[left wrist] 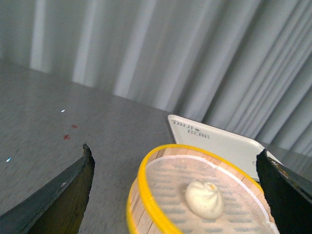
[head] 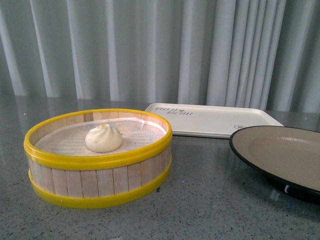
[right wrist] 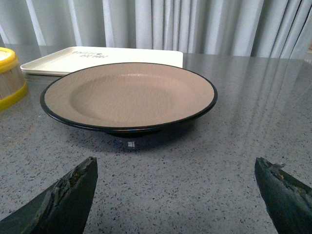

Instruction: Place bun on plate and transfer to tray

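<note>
front view puts the bun (head: 103, 138) left of centre in the frame. it sits on the pale liner inside the yellow-rimmed wooden steamer basket (head: 100, 182), which stands on the grey speckled table (head: 210, 200). i see the cream tray (head: 215, 120) behind the basket and to its right, near the middle of the frame, lying flat with dark lettering near its left end. the plate (head: 285, 155) sits at the right edge of the frame, partly cut off. it is beige inside with a black rim, in front of the tray's right end and apart from the basket. so the bun is in the basket, not yet on the plate. a pale pleated curtain (head: 150, 50) fills the upper half. on the left wrist view i read the left gripper (left wrist: 174, 153) as spread wide and gripping nothing, with the basket and bun showing in the gap between its dark fingers (left wrist: 63, 195). on the right wrist view the right gripper (right wrist: 175, 162) is spread just as wide, clear of the plate, which lies beyond the gap.
</note>
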Motion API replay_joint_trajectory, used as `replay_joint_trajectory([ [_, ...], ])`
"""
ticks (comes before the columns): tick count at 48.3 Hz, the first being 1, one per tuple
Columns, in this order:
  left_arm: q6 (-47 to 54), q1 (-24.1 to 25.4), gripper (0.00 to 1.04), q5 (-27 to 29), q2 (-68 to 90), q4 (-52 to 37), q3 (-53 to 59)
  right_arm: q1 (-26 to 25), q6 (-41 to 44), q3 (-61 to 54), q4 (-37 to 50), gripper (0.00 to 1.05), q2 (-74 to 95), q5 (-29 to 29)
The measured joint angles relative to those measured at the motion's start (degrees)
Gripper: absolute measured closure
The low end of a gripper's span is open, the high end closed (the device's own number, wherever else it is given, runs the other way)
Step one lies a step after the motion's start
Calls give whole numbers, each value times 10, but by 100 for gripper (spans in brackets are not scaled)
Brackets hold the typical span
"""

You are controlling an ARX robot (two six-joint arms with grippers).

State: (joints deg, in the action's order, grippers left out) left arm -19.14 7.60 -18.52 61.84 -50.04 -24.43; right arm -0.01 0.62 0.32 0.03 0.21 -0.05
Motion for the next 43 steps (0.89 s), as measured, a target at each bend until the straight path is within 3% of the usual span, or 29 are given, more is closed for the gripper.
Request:
replay_joint_trajectory([
  [6, 37, -21, 7, -48, 72, 28, -78, 0, 0, 0, 0, 8, 0, 0],
  [13, 125, -71, 7, -76, 149, 192, -217, 0, 0, 0, 0, 8, 0, 0],
  [24, 239, -156, 7, -32, 201, 392, -332, 0, 0, 0, 0, 8, 0, 0],
  [35, 248, -199, 7, 34, 255, 483, -379, 0, 0, 0, 0, 8, 0, 0],
  [43, 234, -211, 7, 42, 275, 482, -389, 0, 0, 0, 0, 8, 0, 0],
])
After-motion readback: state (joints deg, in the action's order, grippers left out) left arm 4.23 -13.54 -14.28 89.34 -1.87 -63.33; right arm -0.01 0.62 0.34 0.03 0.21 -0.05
